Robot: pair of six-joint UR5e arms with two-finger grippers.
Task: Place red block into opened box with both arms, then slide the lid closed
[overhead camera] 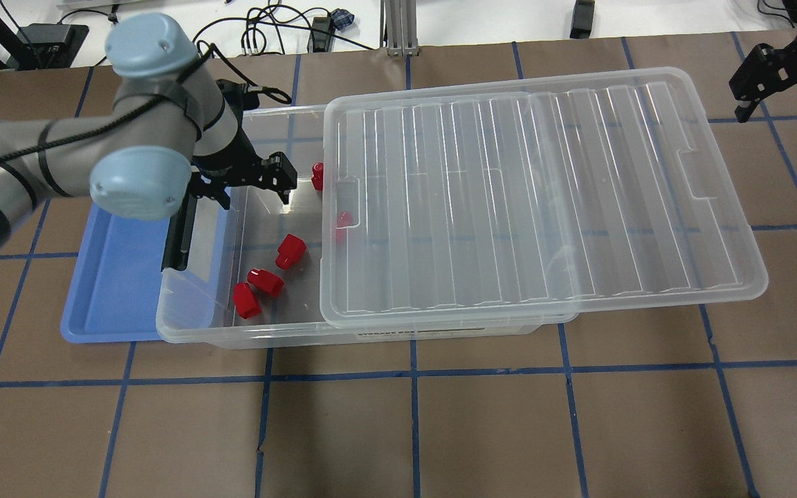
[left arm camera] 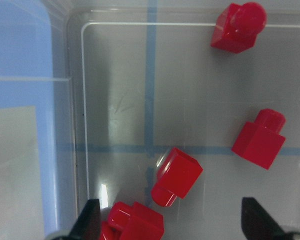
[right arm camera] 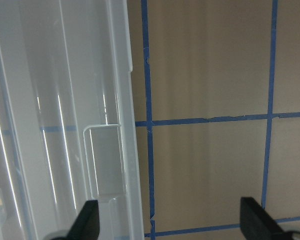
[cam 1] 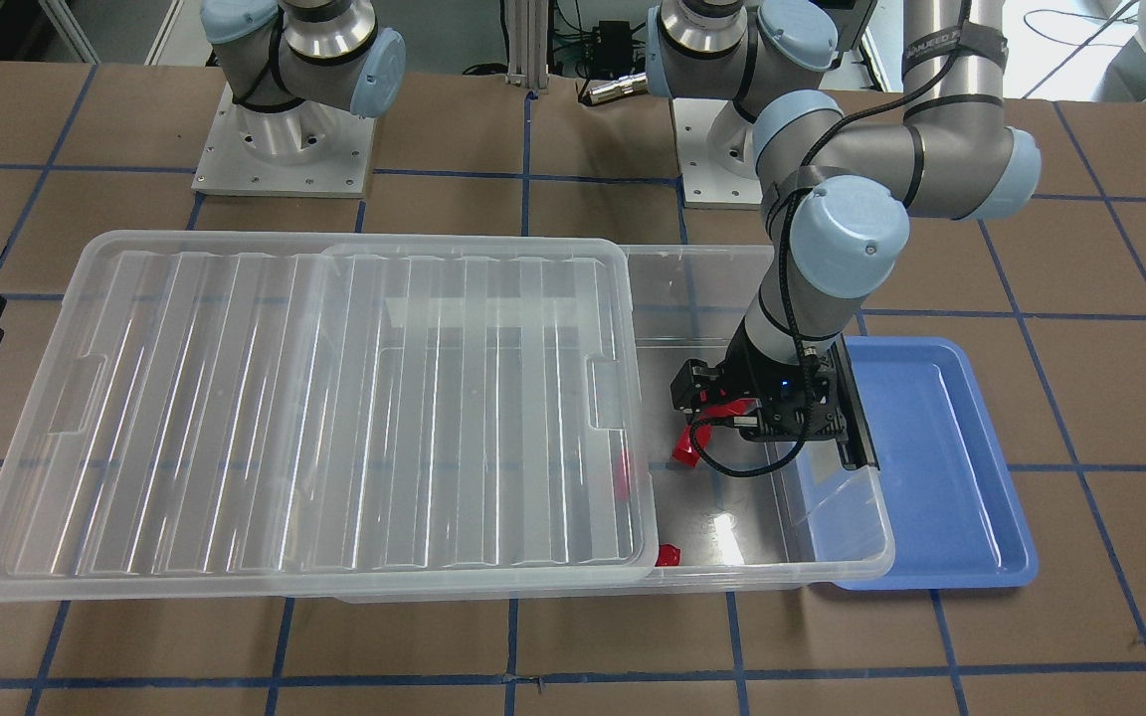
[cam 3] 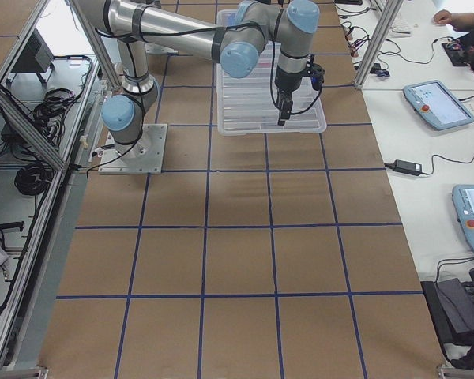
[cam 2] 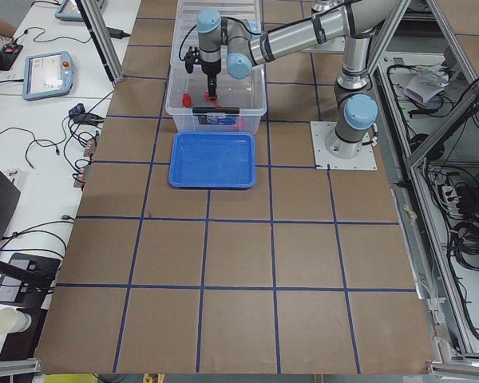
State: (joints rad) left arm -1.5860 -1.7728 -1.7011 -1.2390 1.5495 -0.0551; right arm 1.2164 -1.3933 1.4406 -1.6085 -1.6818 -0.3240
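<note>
Plainly the left gripper (overhead camera: 254, 195) hangs inside the uncovered end of the box (overhead camera: 267, 337), its fingers spread wide with nothing between them. The red blocks lie loose on the box floor below it. In the left wrist view one (left arm camera: 177, 176) sits under the gap between the fingers, another (left arm camera: 132, 222) lies by the finger on the tray side, and two more lie ahead. I judge the placing done and only the closing left.

The lid (overhead camera: 509, 194) rests on the box rim, offset toward the right gripper (right arm camera: 171, 222) and overhanging the far end. That gripper hovers just past the lid's outer edge, also wide open and empty, with the lid's tab recess (right arm camera: 106, 162) beside one finger.

The main risk is pushing the lid home while the left gripper is down in the box. The lid's near edge sits just beside it and would strike the fingers or wrist. A push away from the lid's middle could also skew it so that it jams on the rim.

One more block (overhead camera: 343, 220) seems to lie under the lid's edge, though through the plastic I cannot be sure.

Behind the left gripper runs the black latch bar (overhead camera: 177, 235). Beyond that is the blue tray (overhead camera: 115, 277), just beside the box end.
</note>
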